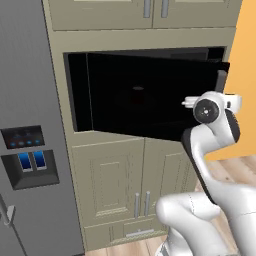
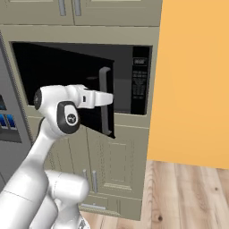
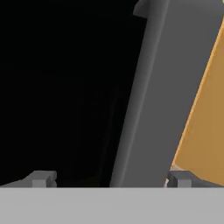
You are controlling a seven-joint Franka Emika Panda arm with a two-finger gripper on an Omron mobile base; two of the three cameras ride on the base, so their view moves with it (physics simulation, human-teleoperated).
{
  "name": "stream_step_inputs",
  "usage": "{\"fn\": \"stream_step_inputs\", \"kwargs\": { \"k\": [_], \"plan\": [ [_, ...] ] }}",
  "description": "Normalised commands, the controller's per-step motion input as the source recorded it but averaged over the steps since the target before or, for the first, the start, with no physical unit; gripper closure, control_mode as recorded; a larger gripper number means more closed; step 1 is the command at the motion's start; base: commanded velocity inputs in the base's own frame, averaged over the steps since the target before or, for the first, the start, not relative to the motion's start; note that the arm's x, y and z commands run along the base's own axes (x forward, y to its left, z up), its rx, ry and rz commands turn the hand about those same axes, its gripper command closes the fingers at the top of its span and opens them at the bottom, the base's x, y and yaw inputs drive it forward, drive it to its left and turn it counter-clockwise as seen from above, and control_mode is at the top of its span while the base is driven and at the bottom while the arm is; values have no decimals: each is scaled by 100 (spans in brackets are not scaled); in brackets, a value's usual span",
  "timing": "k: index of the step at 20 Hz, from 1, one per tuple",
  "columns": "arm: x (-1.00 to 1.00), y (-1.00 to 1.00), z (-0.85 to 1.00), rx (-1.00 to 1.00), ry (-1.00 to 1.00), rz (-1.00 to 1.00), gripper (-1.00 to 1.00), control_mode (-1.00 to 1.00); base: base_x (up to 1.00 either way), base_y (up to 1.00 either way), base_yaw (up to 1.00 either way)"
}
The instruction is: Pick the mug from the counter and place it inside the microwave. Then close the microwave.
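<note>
A: What is filling the wall here?

B: A tall run of beige cabinets (image 1: 125, 175) is taking up most of it, with a grey fridge (image 1: 30, 150) standing at the left and an orange wall (image 2: 197, 80) rising at the right, over a wooden floor (image 2: 188, 192).

A: And the microwave?

B: The black microwave (image 2: 129, 62) is sitting built into the cabinets, its dark door (image 1: 150, 95) hanging partly open — swung out toward the robot from a hinge on the left. The button panel (image 2: 140, 82) is showing at the right of the opening.

A: Where is the arm working?

B: The white arm (image 2: 53, 120) is reaching up to the free edge of the door, where the grey vertical bar handle (image 2: 105, 100) is standing. In the hand view the handle (image 3: 170, 87) is running between the two fingertips.

A: Are the jaws gripping it?

B: No — the gripper (image 3: 111, 178) is standing wide, one fingertip (image 3: 41, 178) well to one side of the bar and the other just past it.

A: And the mug?

B: A faint reddish shape (image 1: 138, 95) is showing dimly behind the dark glass; whether it is the mug, I cannot tell.
</note>
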Motion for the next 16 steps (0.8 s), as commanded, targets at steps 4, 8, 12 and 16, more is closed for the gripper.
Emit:
{"fn": "stream_step_inputs", "kwargs": {
  "k": [4,8,12,16],
  "plan": [
    [44,-27,0,0,0,6,-100,-100,0,0,0],
    [43,-24,0,0,0,6,-100,-100,0,0,0],
    [37,-10,1,0,0,4,-100,-100,0,0,0],
    [38,-2,6,0,0,2,-100,-100,0,0,0]
  ]
}}
